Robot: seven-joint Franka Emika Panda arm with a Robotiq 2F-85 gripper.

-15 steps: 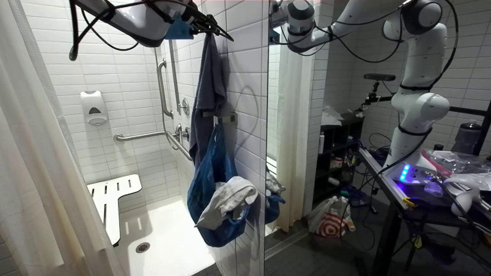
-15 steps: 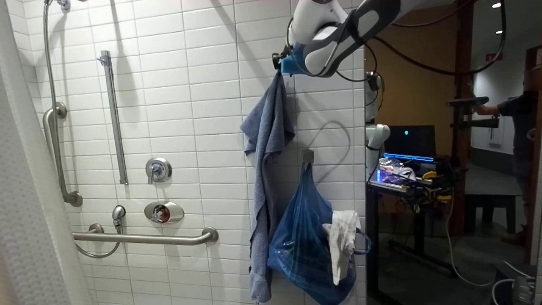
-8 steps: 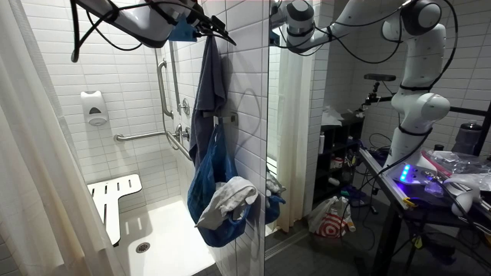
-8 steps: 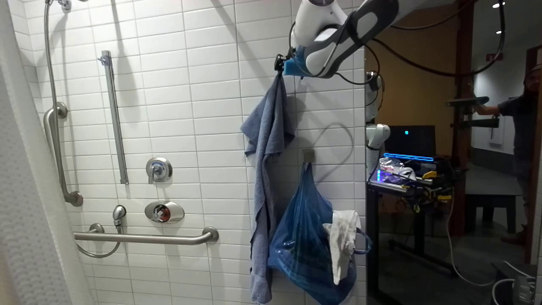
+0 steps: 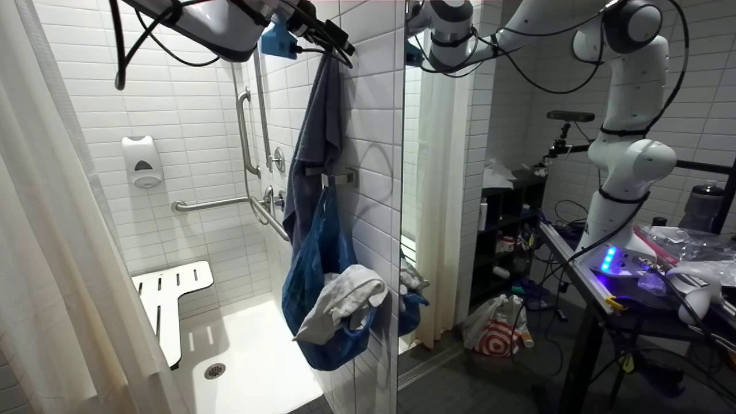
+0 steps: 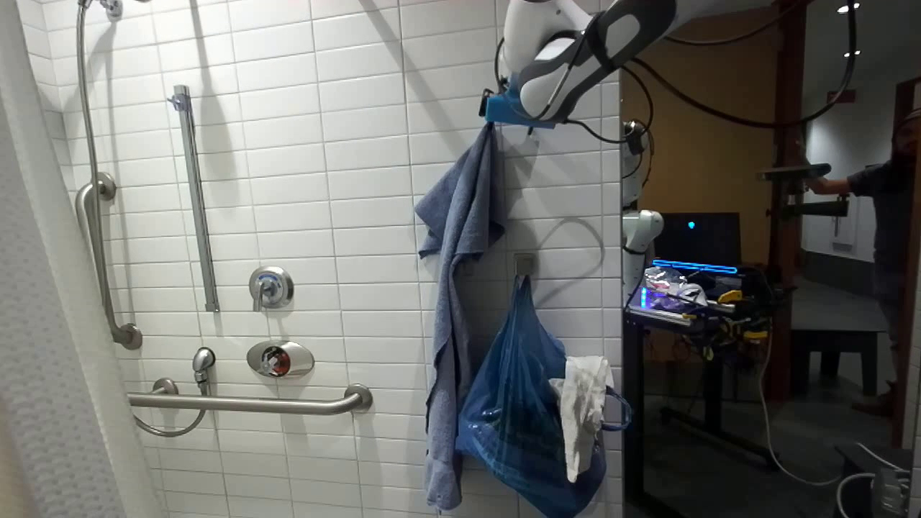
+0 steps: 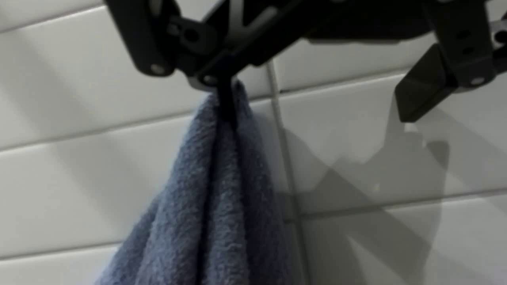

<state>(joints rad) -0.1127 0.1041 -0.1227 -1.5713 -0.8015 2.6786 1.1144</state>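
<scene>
presently the gripper [image 7: 319, 114] has its fingers spread wide, nothing clasped between them; the blue towel [image 7: 225, 198] hangs below one fingertip, long axis nearly vertical along the tiled wall [image 7: 71, 194]; its gathered top seems to touch this finger.

A red bullseye logo [image 5: 495, 345] marks the white plastic bag [image 5: 509, 313]

A blue-grey terry towel [image 6: 452, 288] is being suspended lengthwise before a tiled wall [image 6: 363, 183]. Its top is being bunched into a narrow peak at one finger of the hand [image 7: 320, 105]; how it is being borne is not being shown clearly. Loose folds and a pointed corner are being formed above a narrow lower length.
</scene>
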